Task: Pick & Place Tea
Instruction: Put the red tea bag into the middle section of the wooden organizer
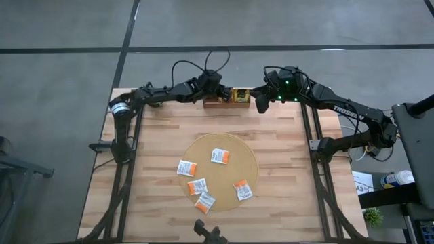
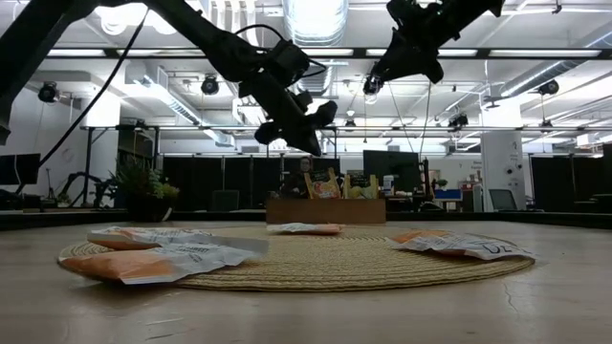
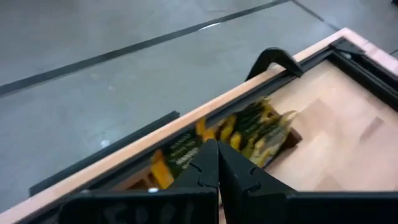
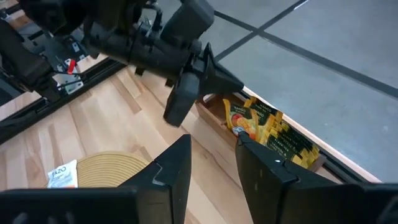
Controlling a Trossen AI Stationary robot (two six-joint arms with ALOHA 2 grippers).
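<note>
Both arms hang over the wooden tray at the far edge of the counter, which I take as the drop-off point; tray already holds upright sachets, dark green with yellow plus an orange one, standing on edge and packed close, presumably because the compartments are narrow. Left end effector sits above the tray's left part, fingers pressed together with nothing between them; judged as just emptied or not yet loaded. Right end effector hovers just right of the tray, fingers parted, empty, likely clear of the left arm's working space. Five white-and-orange sachets lie flat on the round mat, well in front of the tray; two touching, the others apart, so those can be pinched singly; these remain to be moved.
</note>
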